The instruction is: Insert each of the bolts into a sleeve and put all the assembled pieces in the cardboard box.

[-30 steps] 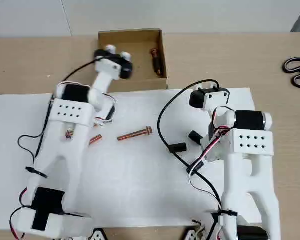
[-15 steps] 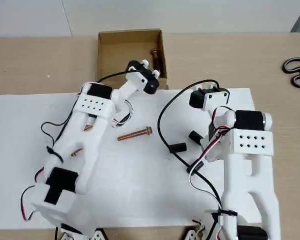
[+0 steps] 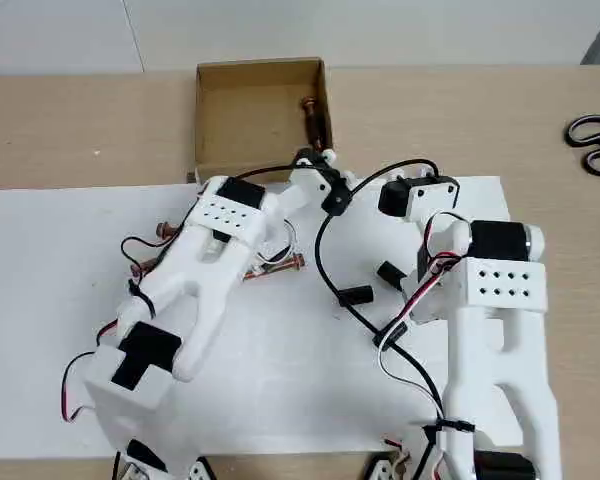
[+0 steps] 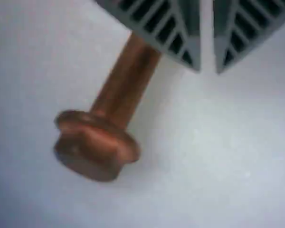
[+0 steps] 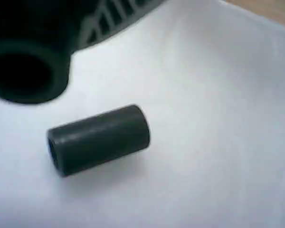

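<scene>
1. Black loose sleeve (image 5: 99, 137) lies on its side on the white sheet (image 3: 280, 400). It is judged light, rigid and apt to roll, so grip across its round wall.
2. Right gripper (image 5: 71, 33) appears clamped on a second piece, the held sleeve (image 5: 26, 71), bore facing outward. Its fingers are largely cut off.
3. Copper bolt (image 4: 104, 137) lies flat on the sheet, its shank passing under one finger of the left gripper (image 4: 207, 66). The fingers stand nearly together with nothing between them. The bolt is judged stiff, smooth and head-heavy, so take it mid-shank.
4. Further bolts (image 3: 164, 230) are partly hidden beside the left arm.
5. Cardboard box (image 3: 245, 110) holds one copper piece (image 3: 310, 112) against its wall. Whether that piece has a sleeve on it is hard to make out.
</scene>
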